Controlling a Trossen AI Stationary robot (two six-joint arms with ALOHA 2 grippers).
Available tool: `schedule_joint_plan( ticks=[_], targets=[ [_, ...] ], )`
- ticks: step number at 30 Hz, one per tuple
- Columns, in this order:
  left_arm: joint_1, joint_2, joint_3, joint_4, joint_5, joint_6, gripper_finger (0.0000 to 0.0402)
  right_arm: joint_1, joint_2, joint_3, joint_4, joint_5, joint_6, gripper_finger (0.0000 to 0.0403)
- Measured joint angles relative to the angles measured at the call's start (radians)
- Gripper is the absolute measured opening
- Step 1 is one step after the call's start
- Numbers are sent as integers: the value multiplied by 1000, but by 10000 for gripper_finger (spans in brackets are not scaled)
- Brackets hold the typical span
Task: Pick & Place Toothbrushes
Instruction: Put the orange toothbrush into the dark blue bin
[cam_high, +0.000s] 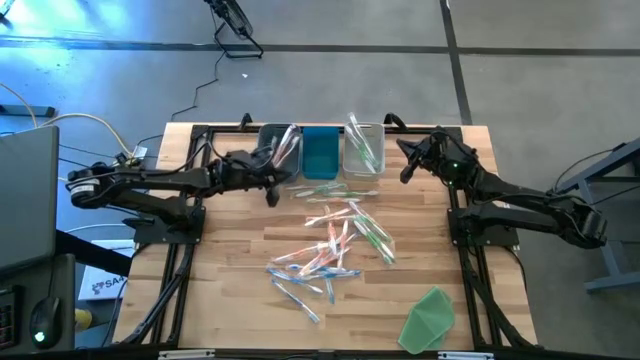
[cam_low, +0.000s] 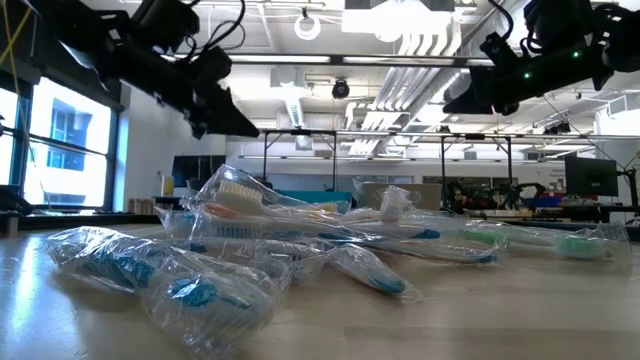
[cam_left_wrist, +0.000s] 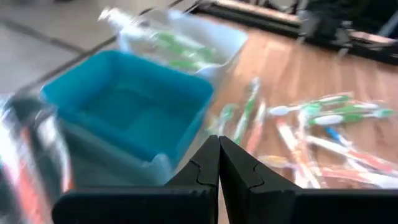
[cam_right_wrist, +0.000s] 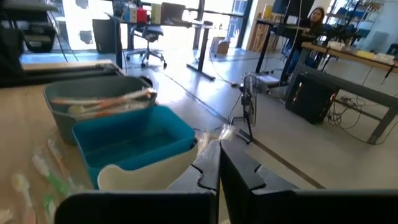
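We see the wooden tabletop (cam_high: 240, 300) with three bins in a row along its far edge: a grey bin (cam_high: 277, 150), a blue bin (cam_high: 320, 152) and a clear bin (cam_high: 364, 150). The toothbrushes (cam_high: 335, 245), each in a clear wrapper, lie scattered in a loose pile across the middle of the tabletop, in front of the bins. Some pink or orange ones already lie in the grey bin, and some green ones in the clear bin; the blue bin shows nothing inside in either wrist view. A few more brushes lie just in front of the blue and clear bins.

Our left claw (cam_high: 272, 196) hangs above the tabletop just in front of the grey bin, near its border with the blue one. Its fingers are clenched tight together with nothing between them, as the left wrist view shows (cam_left_wrist: 219, 163).

Our right claw (cam_high: 405, 173) hangs beside the clear bin, at the right end of the row. Its fingers are also pressed together and empty (cam_right_wrist: 219, 165).

In the low view both arms are raised clear of the pile.

A green sheet (cam_high: 430, 318) lies near the front right corner of the tabletop, well apart from the brushes.

A person (cam_right_wrist: 309, 23) sits at a desk in the room behind.
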Motion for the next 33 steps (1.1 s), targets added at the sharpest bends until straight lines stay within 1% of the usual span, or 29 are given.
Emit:
schedule_joint_plan(
  ticks=[2, 5, 8, 12, 16, 21, 27, 30, 33],
  targets=[
    [-18, -7, 0, 9, 3, 56, 0, 0, 0, 0, -15, 0, 1, 2],
    [-24, -29, 0, 2, 6, 94, 0, 0, 0, 0, -24, -1, 22, 2],
    [-22, -58, 0, -63, 3, 112, 0, 0, 0, 0, -25, -14, 51, 2],
    [-23, -81, 0, -117, 3, 114, 0, 0, 0, 0, -25, -70, 56, 2],
    [-23, -96, -4, -129, 3, 134, 0, 0, 0, 0, -26, -107, 117, 2],
    [-23, -134, -70, -66, 3, 165, 0, 0, 0, 0, -39, -147, 158, 2],
    [-23, -222, -211, 107, 18, 154, 0, 0, 0, 0, -73, -160, 159, 2],
    [-22, -281, -257, 118, 11, 140, 0, 0, 0, 0, -72, -161, 158, 2],
    [-22, -342, -276, 119, 4, 143, 0, 0, 0, 0, -71, -161, 158, 2]
  ],
)
